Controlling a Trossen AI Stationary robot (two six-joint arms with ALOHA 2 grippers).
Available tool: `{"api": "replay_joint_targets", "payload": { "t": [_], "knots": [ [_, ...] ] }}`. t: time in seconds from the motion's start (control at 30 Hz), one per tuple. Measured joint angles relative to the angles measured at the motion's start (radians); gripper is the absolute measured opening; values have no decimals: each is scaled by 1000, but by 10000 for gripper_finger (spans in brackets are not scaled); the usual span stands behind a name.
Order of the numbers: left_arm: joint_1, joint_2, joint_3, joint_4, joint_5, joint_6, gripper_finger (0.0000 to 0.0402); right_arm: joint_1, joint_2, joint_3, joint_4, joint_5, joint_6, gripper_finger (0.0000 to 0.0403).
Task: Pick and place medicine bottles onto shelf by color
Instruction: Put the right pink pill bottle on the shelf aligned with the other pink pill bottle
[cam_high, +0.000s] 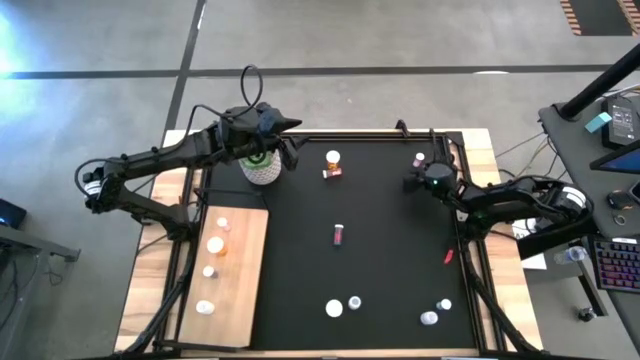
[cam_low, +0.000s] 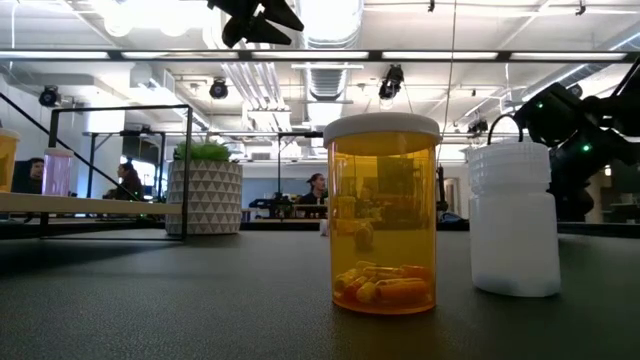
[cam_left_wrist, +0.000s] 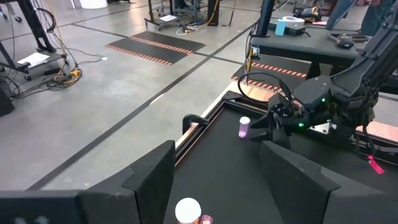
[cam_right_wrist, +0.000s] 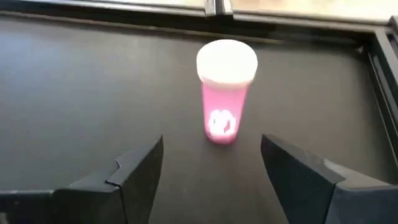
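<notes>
Right gripper (cam_right_wrist: 211, 165) jaws wide open, empty; pink bottle (cam_right_wrist: 222, 99) stands upright just ahead, centred between them. Light, rigid, likely slick plastic: grip mid-body below the white cap. Left gripper (cam_left_wrist: 214, 168) open, empty.

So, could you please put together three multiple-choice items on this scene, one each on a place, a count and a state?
1. Where does the shelf lie?
A. On the mat's left edge
B. Beside the right arm
C. At the mat's middle

2. How many bottles stand on the shelf?
A. One
B. Four
C. Seven

3. How is the right gripper set at the pink bottle?
A. Shut on it
B. Open, fingers apart from it
C. Lifting it

Answers:
1 A: the high view shows it by the left arm.
2 B: four white caps show in a row on it.
3 B: the right wrist view shows the bottle upright on the mat, clear of both fingers.
</notes>
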Motion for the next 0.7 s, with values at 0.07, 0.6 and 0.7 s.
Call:
{"api": "replay_joint_targets", "payload": {
  "t": [0.07,0.6,0.7],
  "knots": [
    [0,0,0,0,0,1,221,-4,0,0,34,2,-30,260],
    [7,0,0,1,0,8,221,-87,1,0,59,-5,-58,258],
    [13,0,0,1,0,17,221,-87,1,0,59,-7,-47,258]
  ]
}}
